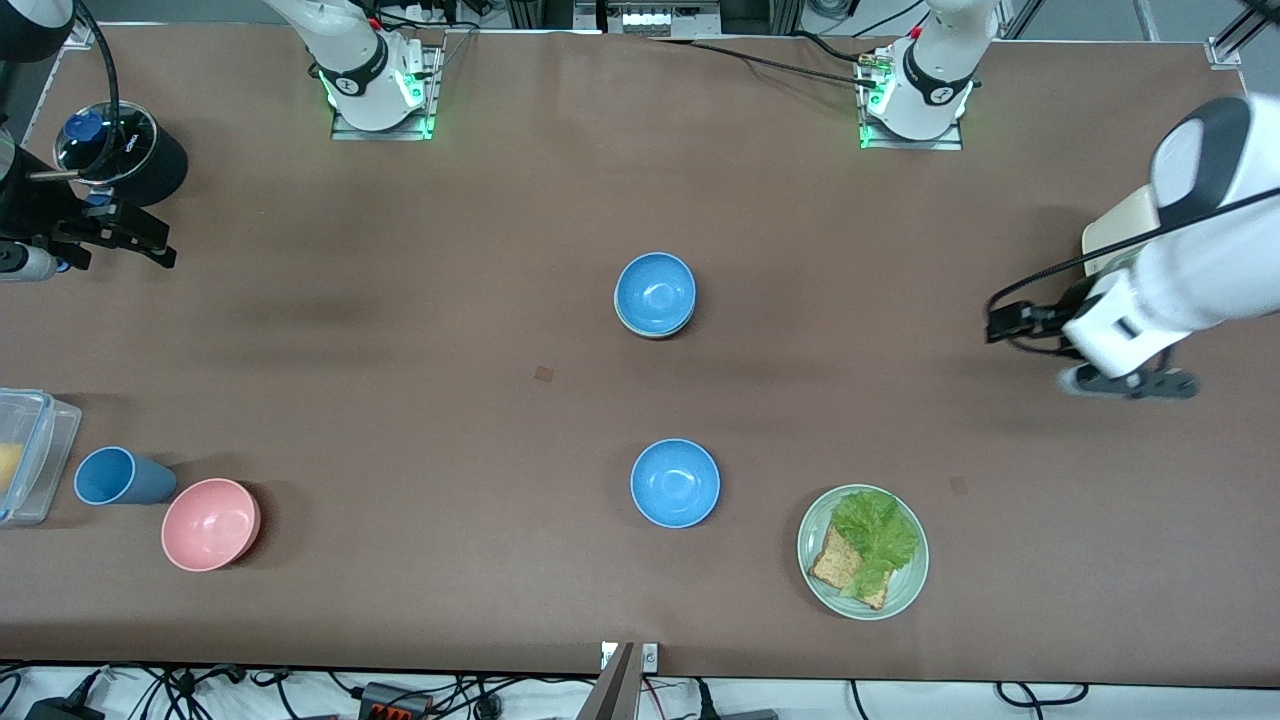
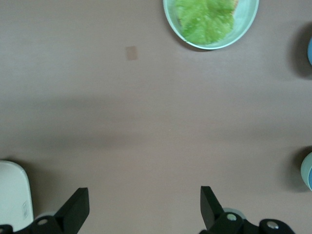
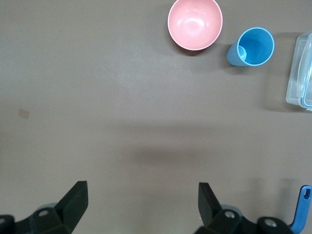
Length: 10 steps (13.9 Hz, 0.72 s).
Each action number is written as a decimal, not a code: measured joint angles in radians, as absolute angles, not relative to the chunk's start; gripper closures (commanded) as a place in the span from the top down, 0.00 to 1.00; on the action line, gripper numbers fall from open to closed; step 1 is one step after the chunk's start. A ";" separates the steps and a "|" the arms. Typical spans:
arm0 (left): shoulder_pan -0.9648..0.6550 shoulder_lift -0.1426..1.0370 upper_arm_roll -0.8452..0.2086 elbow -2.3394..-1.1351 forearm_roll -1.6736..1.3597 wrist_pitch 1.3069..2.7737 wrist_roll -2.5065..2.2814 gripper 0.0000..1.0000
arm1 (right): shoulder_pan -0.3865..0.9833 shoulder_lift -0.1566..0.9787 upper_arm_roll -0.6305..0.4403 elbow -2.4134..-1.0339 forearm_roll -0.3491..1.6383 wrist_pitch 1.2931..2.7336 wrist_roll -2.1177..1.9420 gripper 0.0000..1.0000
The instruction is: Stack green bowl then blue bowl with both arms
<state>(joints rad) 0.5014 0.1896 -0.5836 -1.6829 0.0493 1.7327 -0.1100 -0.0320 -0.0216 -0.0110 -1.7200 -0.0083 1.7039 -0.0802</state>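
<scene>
A sky-blue bowl (image 1: pixel 655 291) sits nested in the pale green bowl (image 1: pixel 650 333) at the table's middle; only a sliver of the green rim shows below it. The green bowl's edge also shows in the left wrist view (image 2: pixel 305 171). A second blue bowl (image 1: pixel 675 483) stands alone, nearer the front camera, and its edge shows in the left wrist view (image 2: pixel 310 51). My left gripper (image 1: pixel 1130 384) hangs open and empty over bare table at the left arm's end (image 2: pixel 144 209). My right gripper (image 1: pixel 140 240) is open and empty over the right arm's end (image 3: pixel 141 207).
A green plate (image 1: pixel 905 590) with lettuce and bread lies near the lone blue bowl. A pink bowl (image 1: pixel 210 524), a blue cup (image 1: pixel 115 476) and a clear container (image 1: pixel 35 450) stand at the right arm's end. A black pot (image 1: pixel 130 150) and a cream slab (image 1: pixel 1115 235) stand near the grippers.
</scene>
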 measured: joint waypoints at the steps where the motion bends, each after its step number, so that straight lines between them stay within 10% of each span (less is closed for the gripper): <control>1: 0.436 0.138 -0.496 -1.707 0.037 1.727 -0.110 1.00 | -0.032 -0.022 -0.011 -1.720 -0.008 1.704 -0.080 1.00; 6: 0.100 -0.031 -0.070 -1.801 0.031 1.627 -0.104 1.00 | -0.036 -0.022 -0.011 -1.720 -0.008 1.703 -0.081 1.00; 10: 0.066 -0.051 -0.043 -1.801 -0.031 1.591 -0.095 1.00 | -0.036 -0.023 -0.010 -1.720 -0.008 1.688 -0.081 1.00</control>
